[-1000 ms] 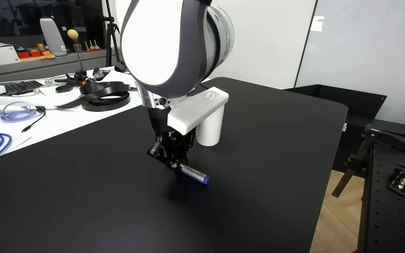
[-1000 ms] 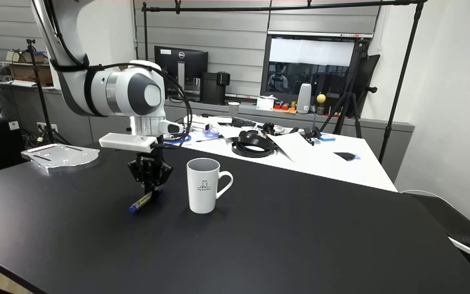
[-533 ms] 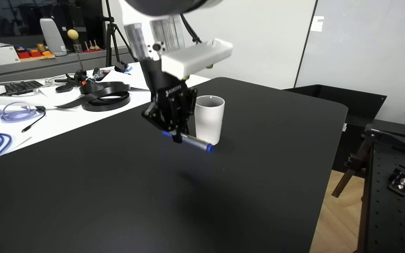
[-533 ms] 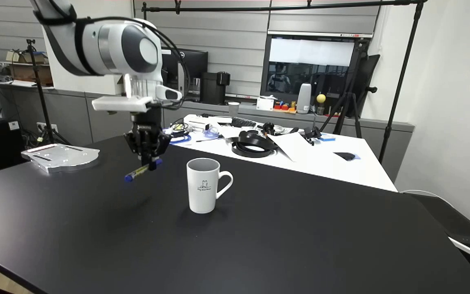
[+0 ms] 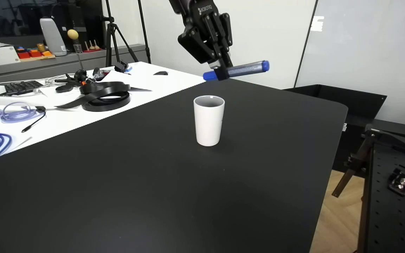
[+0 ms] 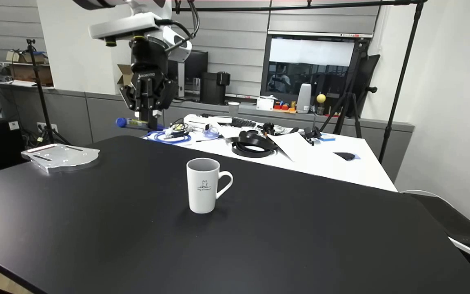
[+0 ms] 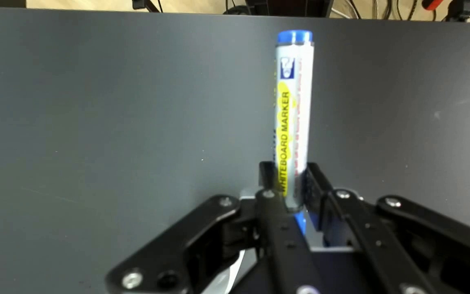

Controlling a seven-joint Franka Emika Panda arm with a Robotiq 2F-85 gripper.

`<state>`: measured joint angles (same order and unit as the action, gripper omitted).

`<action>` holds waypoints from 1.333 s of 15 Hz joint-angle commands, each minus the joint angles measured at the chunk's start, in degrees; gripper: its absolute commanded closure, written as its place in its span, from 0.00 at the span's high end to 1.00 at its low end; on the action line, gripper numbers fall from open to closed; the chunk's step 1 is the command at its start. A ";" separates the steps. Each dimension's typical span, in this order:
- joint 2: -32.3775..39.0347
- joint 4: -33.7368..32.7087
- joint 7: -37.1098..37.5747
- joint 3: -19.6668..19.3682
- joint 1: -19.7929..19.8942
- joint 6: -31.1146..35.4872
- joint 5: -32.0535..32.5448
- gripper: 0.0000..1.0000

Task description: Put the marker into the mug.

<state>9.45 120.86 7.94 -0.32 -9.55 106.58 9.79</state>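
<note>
My gripper [image 5: 222, 73] is shut on the marker [image 5: 248, 69] and holds it well above the table. The marker has blue ends and a whitish barrel with a yellow strip. It lies almost level across the fingertips, and its long barrel part sticks out in the wrist view [image 7: 295, 106]. The white mug [image 5: 209, 123] stands upright on the black table, with a grey inside. Its handle and a small print show in an exterior view [image 6: 202, 192]. The gripper and marker are higher than the mug's rim and apart from it. A white curved edge shows low in the wrist view, mostly hidden by the gripper.
A silver metal plate [image 6: 61, 158] lies on the black table [image 5: 146, 189] near its far left corner. A white table [image 6: 320, 163] with black straps [image 5: 107, 98] and cables adjoins it. A black perforated bench [image 5: 396, 207] stands beyond the table's edge.
My gripper has lifted the marker from table level to well above the mug's height. The marker has stayed nearly level. The mug has not moved.
</note>
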 commanded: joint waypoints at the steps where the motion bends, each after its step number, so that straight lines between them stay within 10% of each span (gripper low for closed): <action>1: 0.09 -0.01 0.17 1.68 1.71 0.31 0.19 0.21; 3: 0.31 0.29 0.19 2.10 1.68 0.60 0.17 0.21; 4: 0.44 0.31 0.19 2.27 1.63 0.65 0.16 0.05; 20: 20.81 -26.38 -9.46 -0.51 8.82 -27.12 3.02 0.05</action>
<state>25.48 101.46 -0.36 -0.65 -1.38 83.46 13.43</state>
